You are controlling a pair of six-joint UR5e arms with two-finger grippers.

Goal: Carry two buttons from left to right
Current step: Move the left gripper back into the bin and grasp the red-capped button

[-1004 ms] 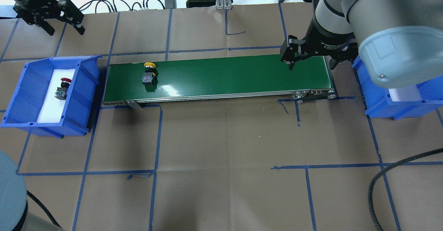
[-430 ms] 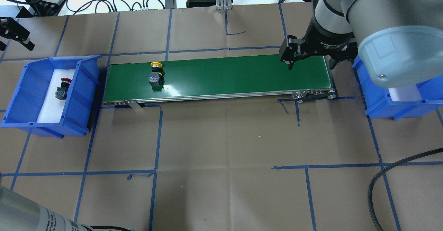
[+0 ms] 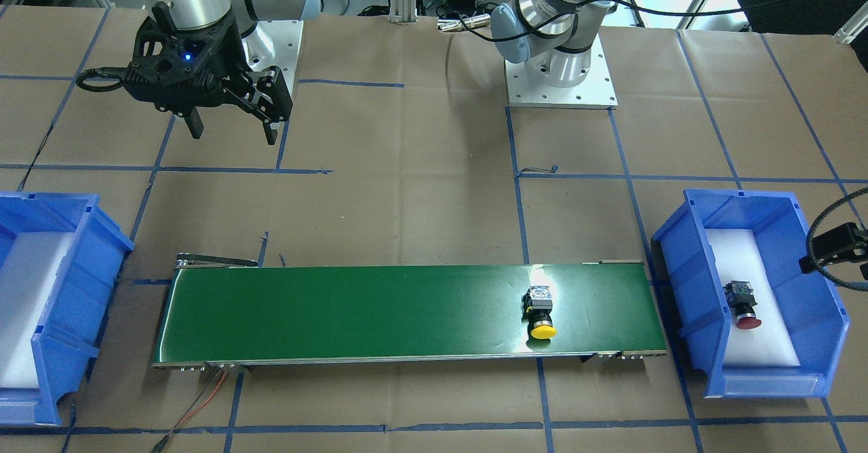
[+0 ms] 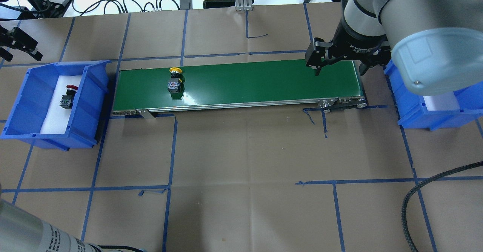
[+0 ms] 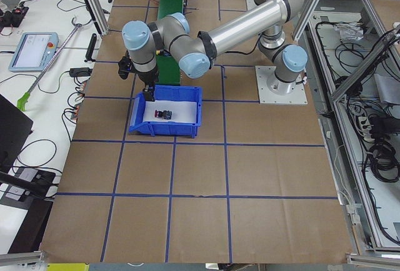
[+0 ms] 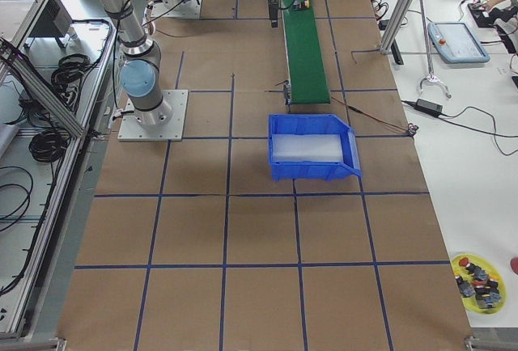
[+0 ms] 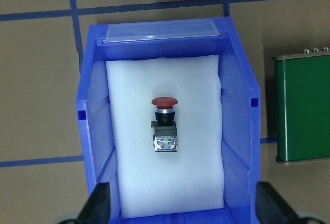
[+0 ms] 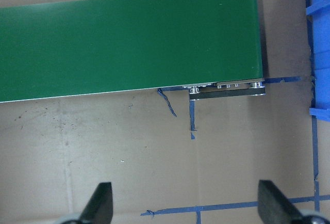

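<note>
The yellow-capped button (image 4: 174, 80) lies on its side on the green conveyor belt (image 4: 256, 82), near the belt's left end; it also shows in the front view (image 3: 541, 310). The red-capped button (image 4: 68, 96) lies on white foam in the left blue bin (image 4: 94, 93), seen too in the left wrist view (image 7: 165, 123). My left gripper (image 7: 185, 208) is open and empty above that bin; only part of it (image 4: 19, 40) shows at the overhead view's left edge. My right gripper (image 4: 340, 70) is open and empty over the brown paper beside the belt's right end.
The right blue bin (image 4: 415, 112), foam-lined, stands just past the belt's right end (image 3: 74, 249). Blue tape lines cross the brown paper. A black cable (image 4: 415, 195) lies at the front right. A yellow dish of spare buttons (image 6: 477, 278) sits far off.
The yellow button has ridden rightward along the belt. My left gripper has swung from the back left toward the overhead view's left edge, over the left bin. The right arm has not moved.
</note>
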